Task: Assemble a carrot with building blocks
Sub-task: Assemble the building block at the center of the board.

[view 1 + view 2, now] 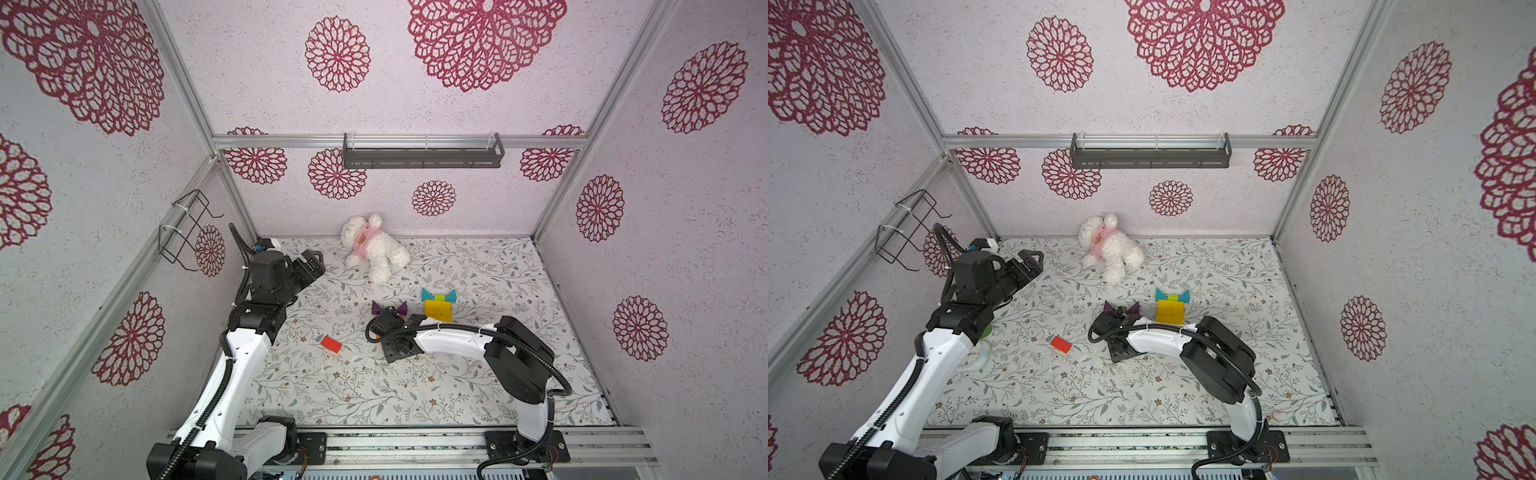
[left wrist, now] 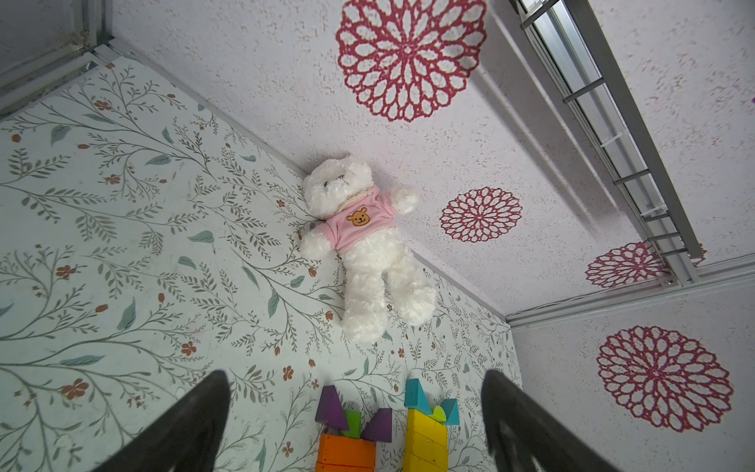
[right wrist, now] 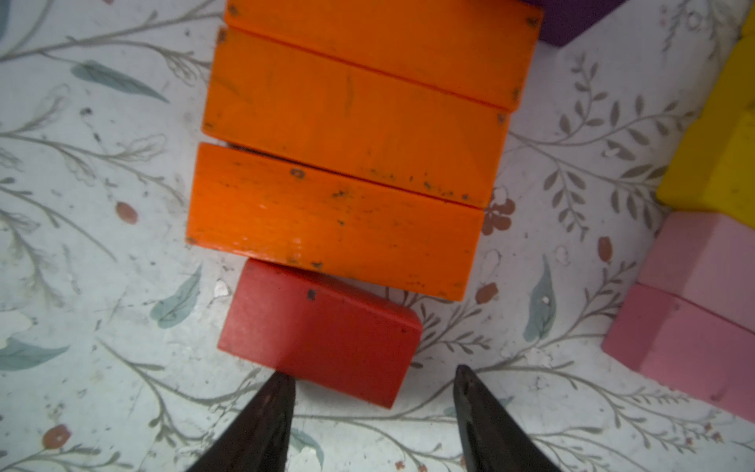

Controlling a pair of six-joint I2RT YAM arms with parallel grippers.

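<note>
Three orange bars (image 3: 347, 155) lie side by side on the table, and a red block (image 3: 320, 331) rests slightly askew against the nearest bar. My right gripper (image 3: 374, 378) is open just in front of this red block. One fingertip (image 3: 282, 388) meets the block's edge; the opposite one stands clear. Two purple triangles (image 2: 331, 408) flank a green cylinder (image 2: 352, 423) at the orange stack's far end. To its right sit yellow bars (image 1: 438, 309) topped by teal triangles (image 1: 426, 294), with pink bars (image 3: 694, 310) at their near end. A second red block (image 1: 331, 344) lies alone to the left. My left gripper (image 1: 313, 264) hangs open and empty at the back left.
A white plush bear (image 1: 374, 247) in pink lies against the back wall. A green cup (image 1: 986, 330) shows partly behind the left arm. A wire rack (image 1: 187, 228) hangs on the left wall and a dark shelf (image 1: 422, 153) on the back wall.
</note>
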